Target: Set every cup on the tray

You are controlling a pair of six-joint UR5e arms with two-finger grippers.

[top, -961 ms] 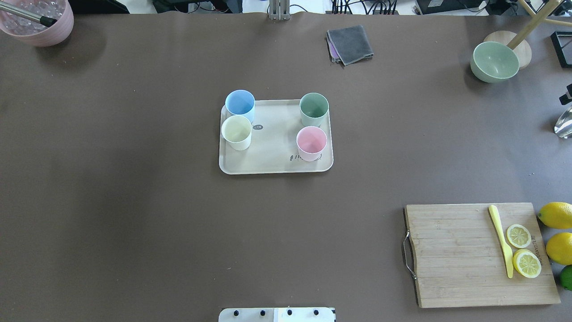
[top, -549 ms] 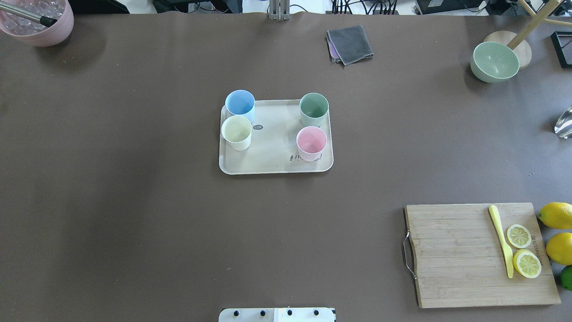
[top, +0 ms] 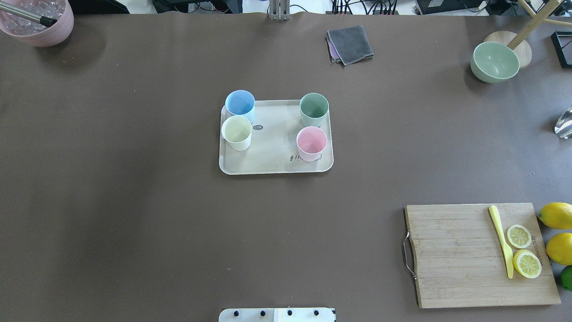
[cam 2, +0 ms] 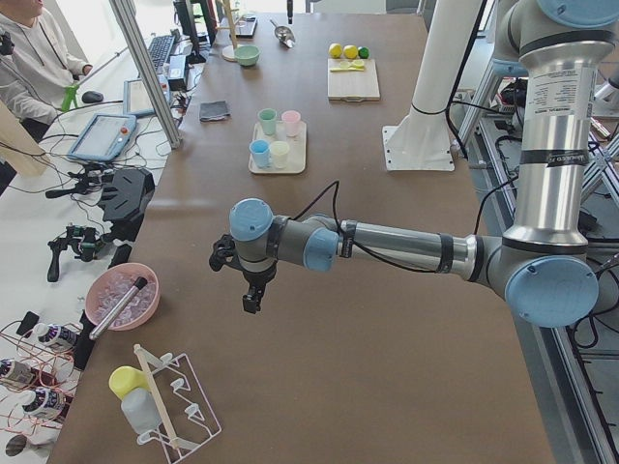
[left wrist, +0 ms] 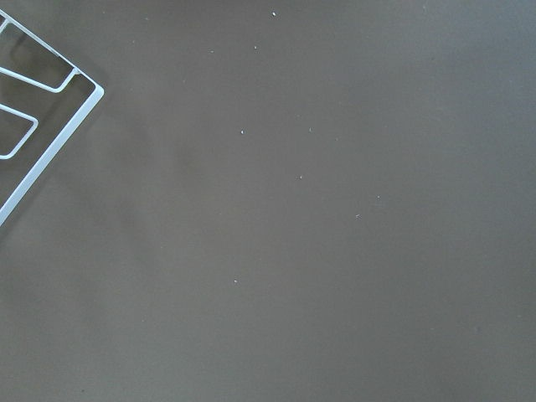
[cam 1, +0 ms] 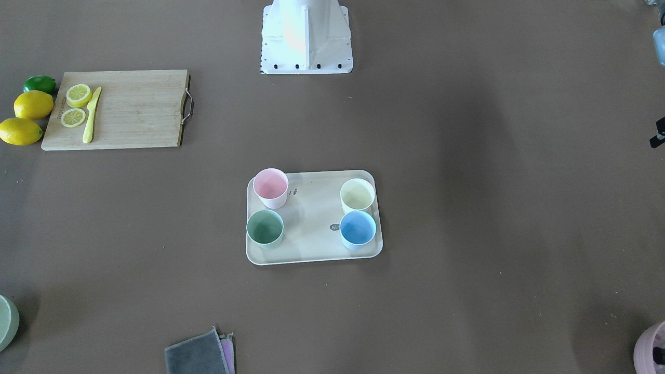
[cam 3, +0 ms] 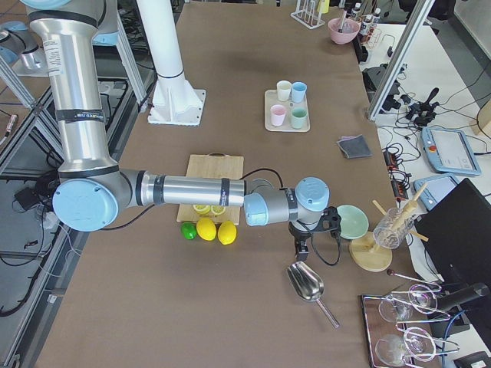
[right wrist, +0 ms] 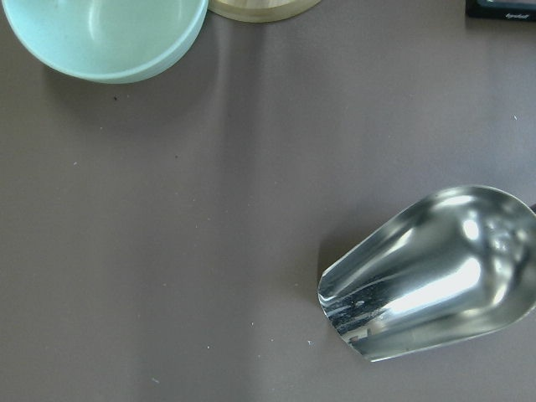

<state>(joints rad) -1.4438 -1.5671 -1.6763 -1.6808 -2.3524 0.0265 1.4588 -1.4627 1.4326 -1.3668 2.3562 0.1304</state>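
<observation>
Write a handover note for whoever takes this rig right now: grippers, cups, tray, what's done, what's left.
Left gripper: out at the table's left end, over bare table by the wire rack; open or shut cannot be told, and no cup shows at it.
Right gripper: at the right end, near the metal scoop and green bowl; state cannot be told, no cup shows.
Cups: blue cup, cream cup, green cup and pink cup all stand upright on the tray.
Done: all four placed.
Left: nothing visible.
</observation>
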